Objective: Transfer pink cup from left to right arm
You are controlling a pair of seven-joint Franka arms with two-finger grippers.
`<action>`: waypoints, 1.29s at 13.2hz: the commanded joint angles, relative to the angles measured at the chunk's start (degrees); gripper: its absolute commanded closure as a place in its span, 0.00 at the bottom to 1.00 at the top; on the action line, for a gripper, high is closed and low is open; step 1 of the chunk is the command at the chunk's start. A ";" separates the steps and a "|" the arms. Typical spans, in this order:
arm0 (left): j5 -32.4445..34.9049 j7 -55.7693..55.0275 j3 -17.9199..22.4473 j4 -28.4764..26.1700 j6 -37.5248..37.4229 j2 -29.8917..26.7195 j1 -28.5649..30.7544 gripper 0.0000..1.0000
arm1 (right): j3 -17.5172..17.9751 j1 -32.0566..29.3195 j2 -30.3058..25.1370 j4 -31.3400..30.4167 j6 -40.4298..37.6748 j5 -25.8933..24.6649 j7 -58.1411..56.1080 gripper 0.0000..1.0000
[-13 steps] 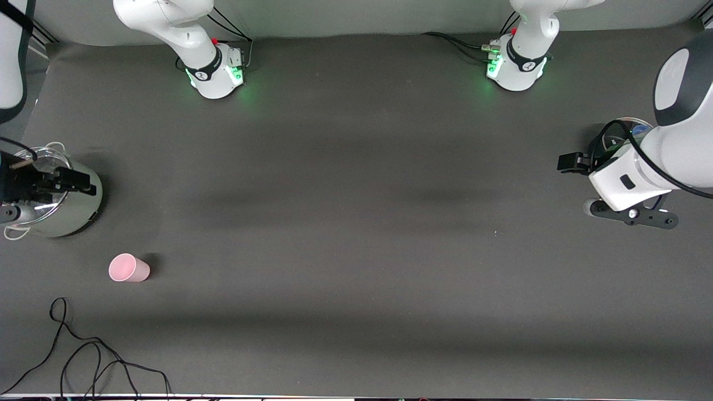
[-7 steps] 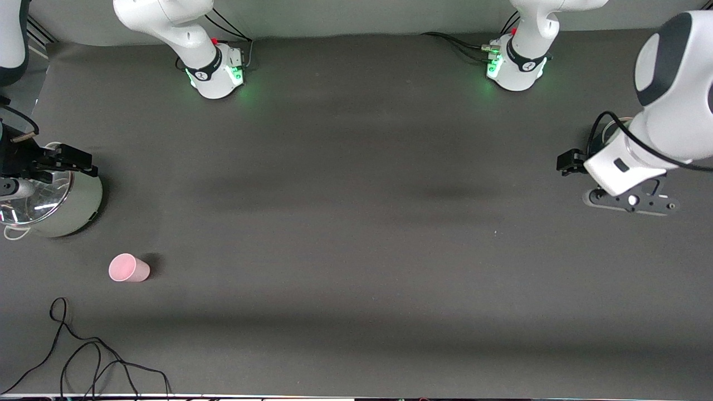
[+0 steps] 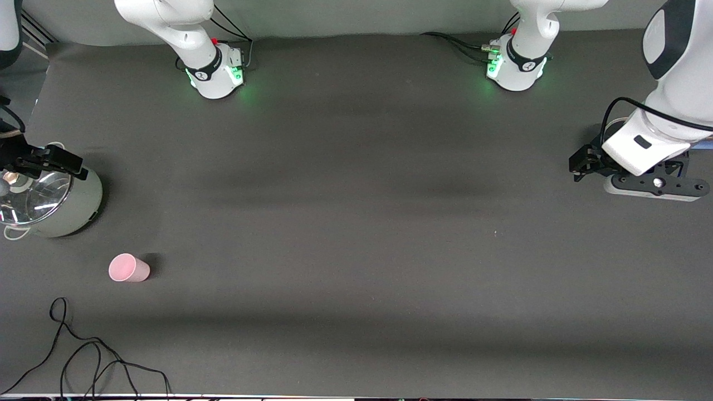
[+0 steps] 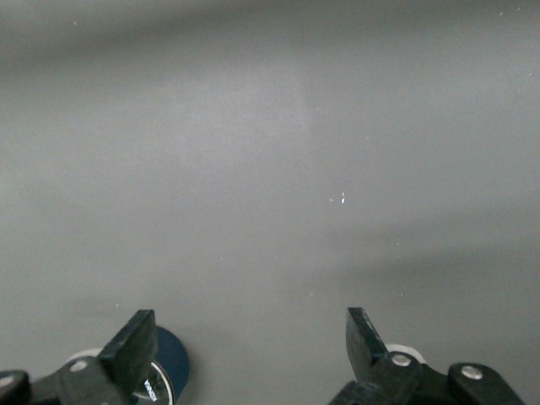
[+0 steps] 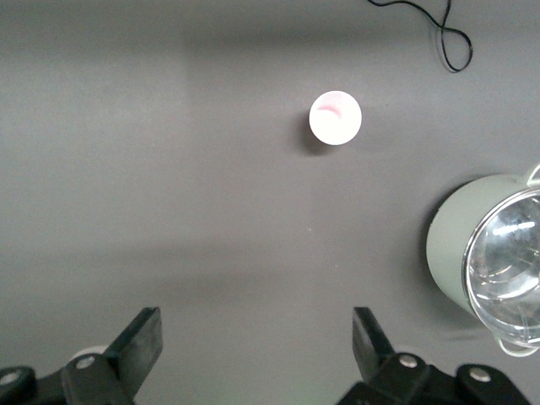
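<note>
The pink cup (image 3: 129, 268) stands upright on the dark mat at the right arm's end of the table, nearer to the front camera than the pot; nothing touches it. The right wrist view looks down into the pink cup (image 5: 335, 117). My right gripper (image 3: 66, 161) hangs over the pot's edge, well apart from the cup. In its wrist view the right gripper (image 5: 256, 333) is open and empty. My left gripper (image 3: 580, 163) hovers at the left arm's end of the table. The left gripper (image 4: 249, 333) is open with only bare mat between its fingers.
A grey-green pot (image 3: 78, 206) with a glass lid (image 5: 506, 261) sits beside the cup. A black cable (image 3: 83, 356) lies looped near the front edge, close to the cup. A dark blue round object (image 4: 173, 371) lies under the left gripper.
The right gripper has drifted off the pot's lid toward the robots' bases. The left arm has barely moved, only turning its gripper a little. The cup has not moved.
</note>
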 commanded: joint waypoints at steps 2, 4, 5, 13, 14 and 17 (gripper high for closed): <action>0.05 1.19 0.88 4.91 -0.84 2.85 -1.21 0.00 | 1.33 -0.78 -0.29 0.04 1.29 2.02 1.73 0.00; -0.39 1.28 2.63 8.08 -1.98 4.88 -2.61 0.00 | 1.06 -0.87 -0.11 0.22 1.64 2.12 1.54 0.00; -1.52 1.37 3.51 8.09 -1.73 4.97 -2.71 0.00 | 0.98 -0.87 -0.11 0.39 1.64 2.12 1.46 0.00; -4.26 1.81 3.87 6.95 -3.92 5.42 -1.92 0.00 | -3.16 2.56 0.42 1.71 1.29 1.59 0.40 0.00; -4.35 1.81 3.87 6.95 -4.18 5.42 -1.92 0.00 | -3.16 2.56 0.42 1.62 1.12 1.59 0.40 0.00; -5.23 1.72 3.87 6.60 -4.18 5.42 -1.74 0.00 | -3.33 2.56 0.42 1.54 0.68 1.59 0.40 0.00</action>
